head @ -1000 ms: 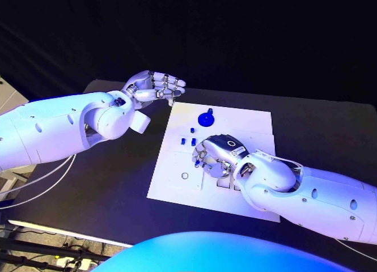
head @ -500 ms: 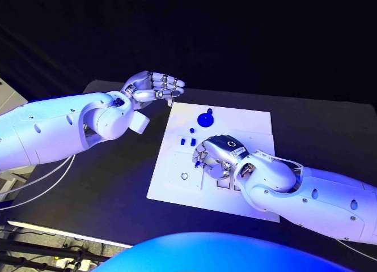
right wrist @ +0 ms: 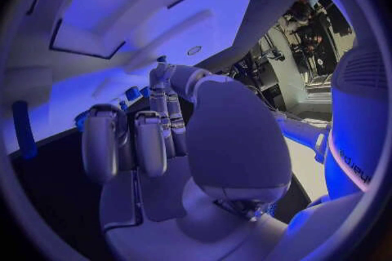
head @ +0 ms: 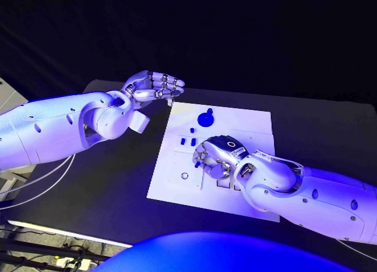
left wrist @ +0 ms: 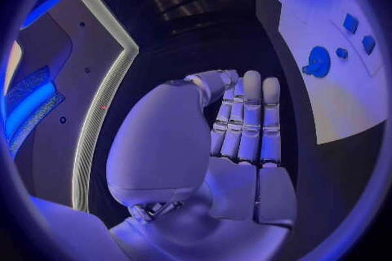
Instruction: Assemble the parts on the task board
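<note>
The white task board (head: 245, 122) lies in the middle of the black table. A round blue part (head: 205, 119) sits near its far edge, with small blue pieces (head: 188, 141) just nearer. My right hand (head: 216, 156) is held over the board's middle, fingers bent beside a small blue piece (head: 197, 164). Whether the right hand (right wrist: 155, 137) pinches anything is hidden. My left hand (head: 156, 86) hovers off the board's far left corner, fingers curled in on nothing. The left wrist view shows that left hand (left wrist: 237, 130), the board (left wrist: 343, 104) and the round part (left wrist: 317, 62).
The black table (head: 114, 181) spreads round the board on all sides. Cables (head: 41, 175) hang off its left edge. The board has shallow recesses (right wrist: 106, 6) and a small round hole (head: 185, 175) near its left side.
The right hand has shifted very slightly over the board. The left hand and the blue parts have not moved.
</note>
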Robot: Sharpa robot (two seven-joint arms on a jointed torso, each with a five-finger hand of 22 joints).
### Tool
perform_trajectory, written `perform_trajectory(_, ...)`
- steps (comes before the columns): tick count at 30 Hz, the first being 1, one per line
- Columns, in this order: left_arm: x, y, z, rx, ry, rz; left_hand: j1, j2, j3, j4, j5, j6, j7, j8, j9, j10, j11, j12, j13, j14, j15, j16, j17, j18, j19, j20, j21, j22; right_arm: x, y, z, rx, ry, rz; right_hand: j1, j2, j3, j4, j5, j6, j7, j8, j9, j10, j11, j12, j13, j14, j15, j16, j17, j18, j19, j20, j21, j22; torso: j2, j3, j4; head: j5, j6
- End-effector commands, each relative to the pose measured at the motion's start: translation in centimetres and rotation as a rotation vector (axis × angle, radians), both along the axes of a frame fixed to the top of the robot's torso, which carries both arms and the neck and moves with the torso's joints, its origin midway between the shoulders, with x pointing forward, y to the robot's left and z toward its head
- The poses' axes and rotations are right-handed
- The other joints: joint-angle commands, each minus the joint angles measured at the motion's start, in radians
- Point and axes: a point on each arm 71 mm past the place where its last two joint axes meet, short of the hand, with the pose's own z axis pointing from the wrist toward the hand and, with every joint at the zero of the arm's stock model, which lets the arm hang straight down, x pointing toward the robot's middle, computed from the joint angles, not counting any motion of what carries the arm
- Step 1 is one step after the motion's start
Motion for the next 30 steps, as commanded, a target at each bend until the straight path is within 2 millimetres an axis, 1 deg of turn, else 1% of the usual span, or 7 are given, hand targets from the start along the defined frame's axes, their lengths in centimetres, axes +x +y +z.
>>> perform_trajectory(1, -0.01, -0.17, 0.13, -0.012, -0.002, -0.01, -0.004, 0.003, -0.001, -0.008, 0.003, 0.008, 0.001, 0.0, -0.001, -0.006, -0.003, 0.006, -0.001, -0.001, -0.001, -0.006, -0.001, 0.015, -0.007, -0.002, 0.003, 0.001, -0.11, 0.06, -0.2, -0.025, 0.007, 0.013, -0.01, 0.003, 0.0, -0.007, 0.001, 0.005, 0.003, 0.007, 0.002, 0.016, -0.01, 0.004, 0.001, 0.062, -0.007, 0.0, 0.024, -0.014, 0.041, -0.007, 0.006, 0.179, 0.0, -0.0002, -0.0002, 0.0, 0.0)
perform_trajectory(13, -0.01, -0.18, 0.13, -0.012, -0.002, -0.01, -0.004, 0.003, -0.001, -0.008, 0.003, 0.008, 0.001, 0.0, -0.001, -0.006, -0.003, 0.006, -0.001, -0.001, -0.001, -0.006, -0.001, 0.015, -0.007, -0.002, 0.003, 0.001, -0.03, 0.14, -0.49, -0.046, 0.015, 0.007, -0.011, 0.004, 0.0, -0.007, 0.001, 0.005, 0.003, 0.006, 0.002, 0.016, -0.009, 0.003, 0.0, 0.061, -0.007, -0.001, 0.022, -0.014, 0.04, -0.007, 0.003, 0.178, 0.0, 0.0004, 0.0006, -0.002, 0.0)
perform_trajectory(19, -0.02, -0.18, 0.12, -0.011, 0.0, -0.011, -0.004, 0.003, -0.001, -0.008, 0.003, 0.008, 0.001, 0.0, -0.001, -0.006, -0.003, 0.006, -0.001, -0.001, -0.001, -0.006, -0.001, 0.015, -0.007, -0.002, 0.003, 0.001, 0.04, 0.25, -0.67, -0.054, 0.022, 0.004, -0.045, -0.001, -0.011, -0.008, -0.009, -0.025, 0.016, -0.012, 0.001, -0.019, 0.005, -0.015, -0.011, 0.061, 0.006, 0.0, 0.02, -0.011, 0.034, -0.001, -0.013, 0.172, 0.0, -0.0001, -0.0001, -0.002, 0.0)
perform_trajectory(20, -0.02, -0.18, 0.11, -0.011, 0.001, -0.011, -0.004, 0.003, -0.001, -0.008, 0.003, 0.008, 0.001, 0.0, -0.001, -0.006, -0.003, 0.006, -0.001, -0.001, -0.001, -0.006, -0.001, 0.015, -0.007, -0.002, 0.003, 0.001, 0.05, 0.26, -0.7, -0.054, 0.023, 0.003, -0.066, -0.015, -0.021, -0.001, 0.005, -0.051, 0.025, -0.027, -0.004, -0.053, 0.013, -0.016, -0.02, 0.059, 0.016, -0.002, 0.016, -0.009, 0.03, 0.005, -0.025, 0.167, 0.0, -0.0003, -0.0002, -0.002, 0.0)
perform_trajectory(22, -0.02, -0.18, 0.11, -0.011, 0.001, -0.011, -0.004, 0.003, -0.001, -0.008, 0.003, 0.008, 0.001, 0.0, -0.001, -0.006, -0.003, 0.006, -0.001, -0.001, -0.001, -0.006, -0.001, 0.015, -0.007, -0.002, 0.003, 0.001, 0.09, 0.27, -0.76, -0.054, 0.025, 0.002, -0.081, -0.027, -0.029, 0.002, 0.007, -0.071, 0.032, -0.04, -0.007, -0.1, 0.027, -0.016, -0.033, 0.057, 0.025, -0.006, 0.007, -0.002, 0.018, 0.015, -0.062, 0.152, 0.0, -0.0003, 0.0, -0.002, 0.0)
perform_trajectory(26, -0.03, -0.17, 0.1, -0.011, 0.003, -0.011, -0.004, 0.003, -0.001, -0.008, 0.003, 0.008, 0.001, 0.0, -0.001, -0.006, -0.003, 0.006, -0.001, -0.001, -0.001, -0.006, -0.001, 0.015, -0.007, -0.002, 0.003, 0.001, 0.15, 0.22, -0.78, -0.05, 0.025, -0.003, -0.091, -0.039, -0.038, 0.005, 0.003, -0.11, 0.032, -0.065, -0.014, -0.153, 0.037, -0.012, -0.051, 0.053, 0.032, -0.011, -0.006, 0.008, 0.001, 0.027, -0.113, 0.129, 0.0, 0.0, 0.0, -0.002, 0.0)
perform_trajectory(30, -0.05, -0.19, 0.09, -0.013, 0.007, -0.013, -0.006, 0.005, 0.001, -0.01, 0.003, 0.008, 0.002, 0.0, -0.002, -0.008, -0.002, 0.008, -0.002, -0.001, 0.0, -0.007, -0.002, 0.015, -0.008, -0.002, 0.006, 0.003, 0.15, 0.1, -0.75, -0.045, 0.023, -0.006, -0.09, -0.038, -0.038, 0.004, 0.004, -0.116, 0.03, -0.069, -0.015, -0.155, 0.037, -0.009, -0.053, 0.052, 0.032, -0.011, -0.007, 0.009, 0.0, 0.028, -0.118, 0.127, 0.0, -0.0001, 0.0, -0.003, 0.0)
